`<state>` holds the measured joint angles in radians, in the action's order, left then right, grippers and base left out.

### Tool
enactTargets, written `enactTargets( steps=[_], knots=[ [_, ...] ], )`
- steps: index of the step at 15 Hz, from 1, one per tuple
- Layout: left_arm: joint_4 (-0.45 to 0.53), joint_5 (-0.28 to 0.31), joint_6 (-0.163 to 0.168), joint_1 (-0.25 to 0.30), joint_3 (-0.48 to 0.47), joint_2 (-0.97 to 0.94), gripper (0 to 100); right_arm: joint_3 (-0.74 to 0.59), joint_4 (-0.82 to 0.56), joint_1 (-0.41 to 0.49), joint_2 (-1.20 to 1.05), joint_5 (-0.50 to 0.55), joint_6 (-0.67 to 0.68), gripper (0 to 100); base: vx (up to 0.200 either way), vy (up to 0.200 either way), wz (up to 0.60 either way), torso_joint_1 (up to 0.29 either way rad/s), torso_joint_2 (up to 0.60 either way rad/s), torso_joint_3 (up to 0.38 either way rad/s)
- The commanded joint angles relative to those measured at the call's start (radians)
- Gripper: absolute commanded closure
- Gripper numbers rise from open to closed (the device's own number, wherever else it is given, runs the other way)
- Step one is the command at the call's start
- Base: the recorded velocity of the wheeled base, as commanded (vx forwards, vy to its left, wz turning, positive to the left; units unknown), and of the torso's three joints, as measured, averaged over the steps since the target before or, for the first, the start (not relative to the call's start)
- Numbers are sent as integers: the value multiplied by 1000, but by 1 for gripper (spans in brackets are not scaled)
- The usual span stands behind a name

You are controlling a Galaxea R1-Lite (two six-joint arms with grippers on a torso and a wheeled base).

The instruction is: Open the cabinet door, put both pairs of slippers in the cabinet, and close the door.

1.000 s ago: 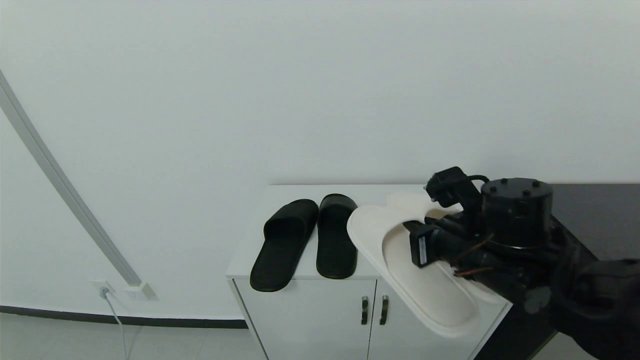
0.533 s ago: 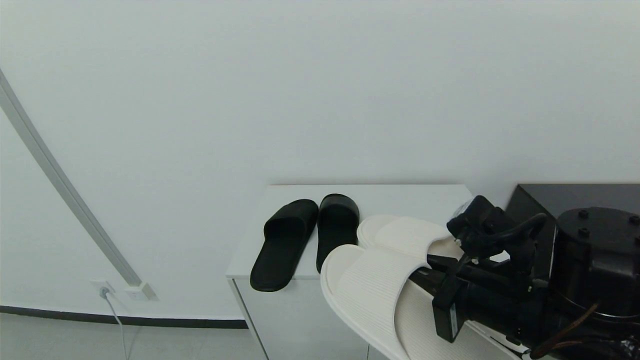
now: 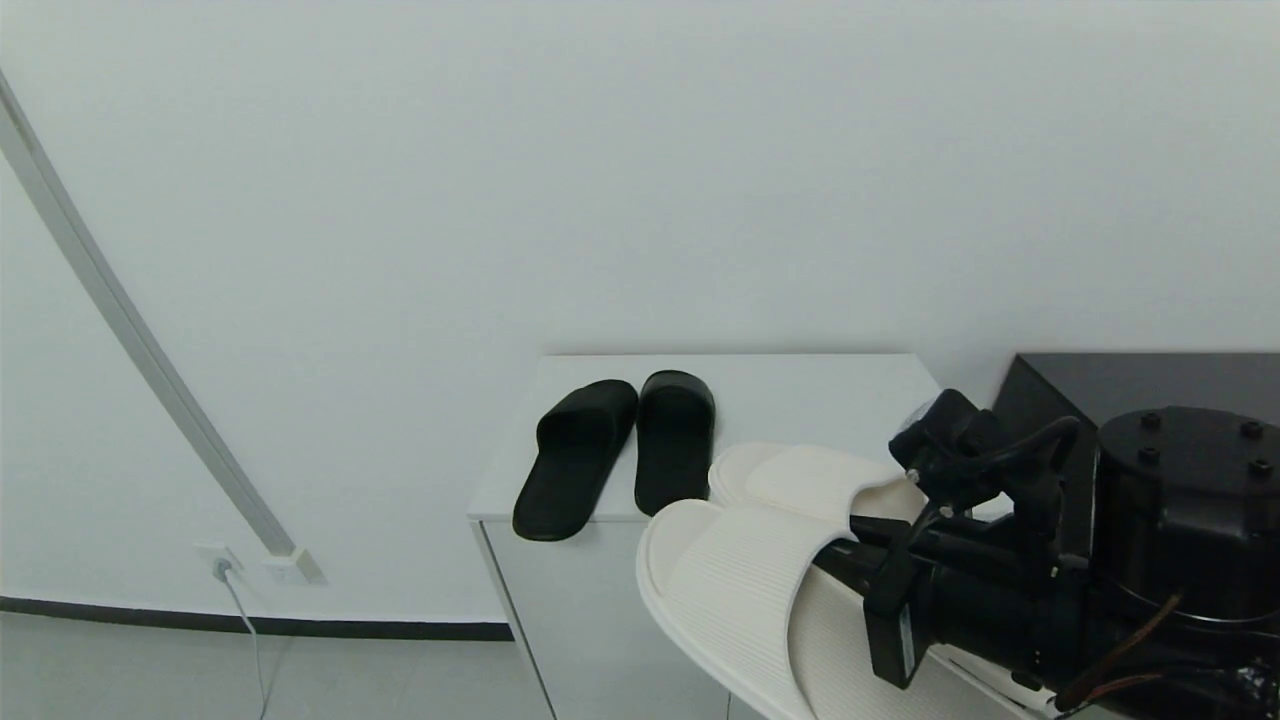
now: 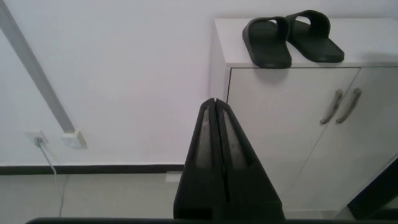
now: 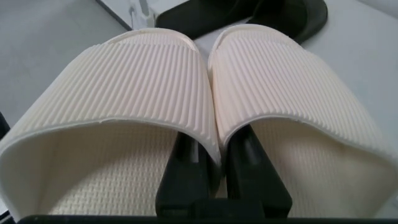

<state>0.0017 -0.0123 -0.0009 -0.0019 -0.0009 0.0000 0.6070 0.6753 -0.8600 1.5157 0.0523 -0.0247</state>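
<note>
Right now my right gripper is clamped on the white slippers: one finger sits inside each slipper and the two squeeze the adjoining inner walls together, so the pair hangs side by side as one bundle. From the head camera the bundle sits at the right front corner of the cabinet, toes pointing toward the wall; whether the farther slipper touches the cabinet top I cannot tell. The black slippers lie side by side on the left part of that top, toes toward the wall, with the left one's heel just over the front edge. Both doors are shut, and the two handles stand close together at the middle seam. My left gripper hangs low in front of the cabinet's left side, its fingers pressed flat against each other with nothing between them. A wall socket with a plugged-in cable sits low on the wall, left of the cabinet.
</note>
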Motion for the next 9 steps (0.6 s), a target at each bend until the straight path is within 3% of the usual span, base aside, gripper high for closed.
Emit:
enactTargets(
  steps=[1,5,9],
  knots=[
    [0,-1,-1,0,-1,2,100,4,-17,3,-22,0,0,100,-200,0,0,-2,-2,2],
    [0,-1,-1,0,1,0,100,-15,-19,13,-48,-29,-8,100,-200,0,0,4,6,2],
    [0,-1,-2,0,-1,0,100,-29,-17,32,-48,-54,-6,100,0,0,0,0,0,0]
  ],
)
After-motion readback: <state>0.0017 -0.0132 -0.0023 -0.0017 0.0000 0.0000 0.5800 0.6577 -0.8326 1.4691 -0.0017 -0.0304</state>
